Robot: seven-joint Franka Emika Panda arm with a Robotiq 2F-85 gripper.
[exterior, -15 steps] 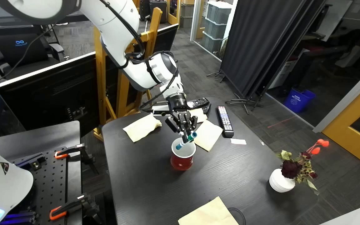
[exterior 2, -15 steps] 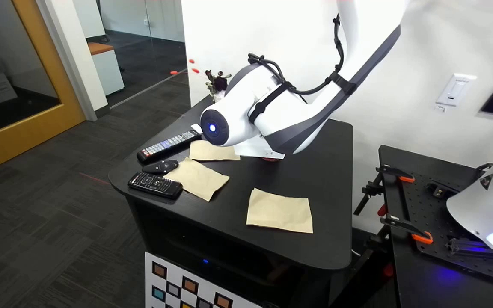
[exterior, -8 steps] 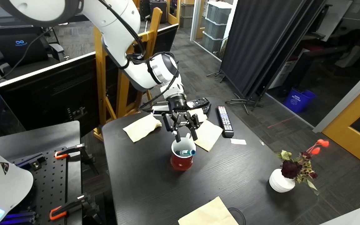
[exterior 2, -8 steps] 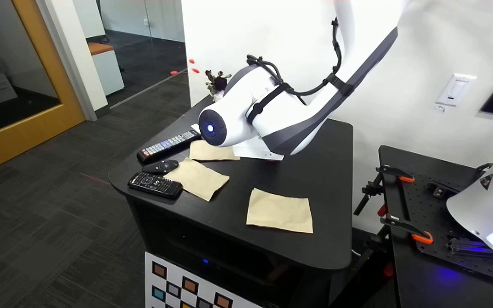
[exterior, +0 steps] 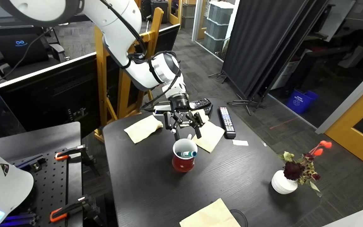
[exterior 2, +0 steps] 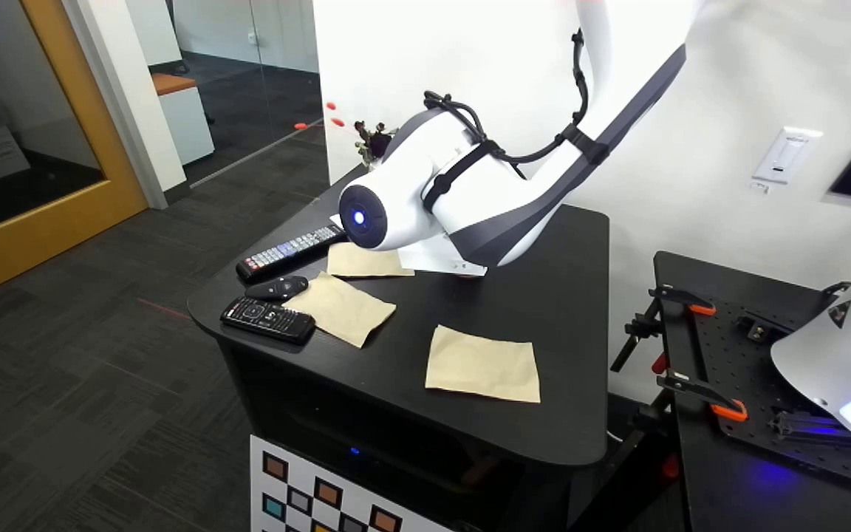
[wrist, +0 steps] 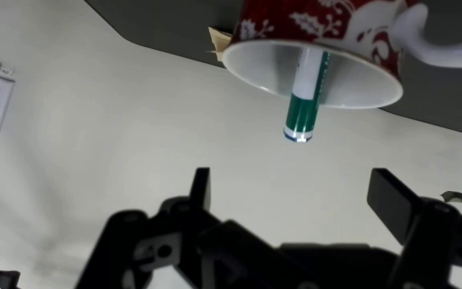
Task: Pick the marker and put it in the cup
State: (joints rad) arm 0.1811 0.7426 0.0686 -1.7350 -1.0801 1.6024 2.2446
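Note:
The cup (exterior: 183, 164), red outside and white within, stands upright on the dark table. Inside it leans the marker (exterior: 187, 154), its teal-blue end poking past the rim. Seen upside down in the wrist view, the cup (wrist: 273, 24) shows a white handle, and the marker (wrist: 301, 112) sticks out of its mouth. My gripper (exterior: 187, 135) hovers just above and behind the cup's rim, jaws wide apart. Nothing lies between the fingertips of the gripper (wrist: 290, 174) in the wrist view, and the marker is clear of them. The arm mostly hides the cup in an exterior view.
Tan paper sheets (exterior: 143, 127) lie around the cup, with a long black remote (exterior: 227, 123) and smaller remotes (exterior 2: 267, 319) near the table's edge. A white pot (exterior: 284, 183) of flowers stands farther off. A wall rises behind the table (exterior 2: 529, 436).
The jaws held the marker over the cup a second ago; they have opened and the marker has dropped inside, leaning on the rim. The gripper has since shifted slightly.

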